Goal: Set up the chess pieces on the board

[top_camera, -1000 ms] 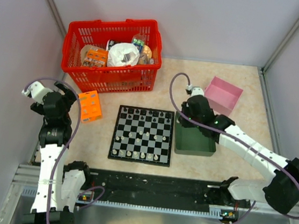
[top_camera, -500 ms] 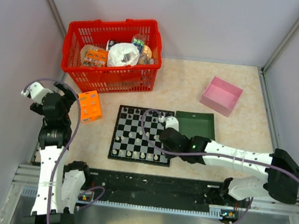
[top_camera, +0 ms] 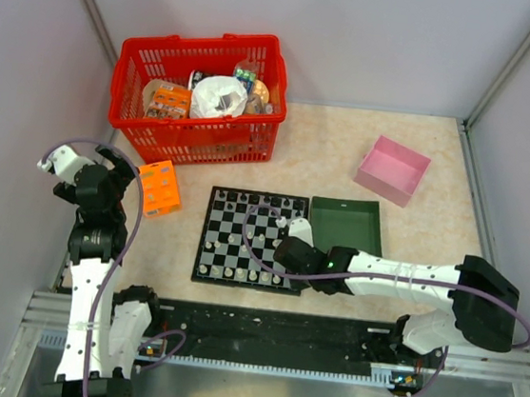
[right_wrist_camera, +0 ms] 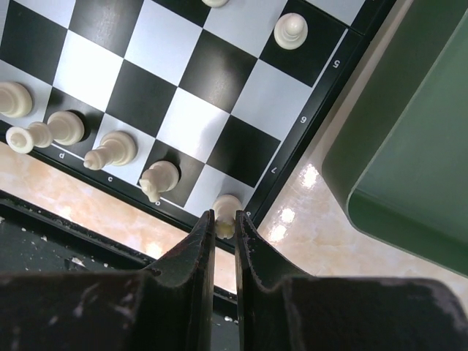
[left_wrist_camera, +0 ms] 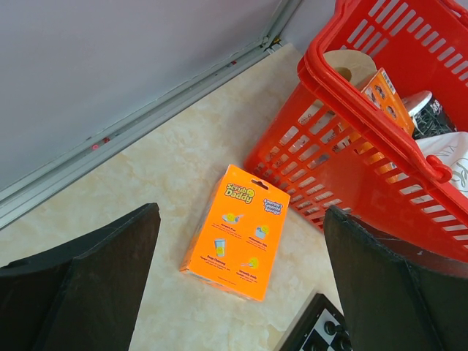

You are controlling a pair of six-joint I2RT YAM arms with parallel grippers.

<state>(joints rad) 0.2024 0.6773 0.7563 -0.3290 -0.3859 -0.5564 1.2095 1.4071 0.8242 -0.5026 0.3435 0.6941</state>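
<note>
We see the right hand (right_wrist_camera: 224,232) closed almost fully, its two dark fingers pinching a small white chess piece (right_wrist_camera: 226,208) at their very tips. The piece sits directly ahead of the fingertips, over the corner square of the board (right_wrist_camera: 241,150), at the board's edge nearest the arm bases. We cannot tell whether its base already touches the square.

To finish this placement well, we judge the hand should:
- lower straight down until the base rests flat
- part its fingers only slightly
- lift away vertically

A row of other white pieces (right_wrist_camera: 110,151) stands just to the left of the hand, and the closest one, a knight-like shape, is on the next square. A sideways drift could topple it. To the right of the hand lies a dark green tray (right_wrist_camera: 409,168), just beside the board on the pale worktop (right_wrist_camera: 292,212).

The left hand (left_wrist_camera: 241,212) is spread wide and holds nothing. It hovers well away from the board, above an orange box (left_wrist_camera: 235,230) that lies next to a red basket (left_wrist_camera: 380,124).
</note>
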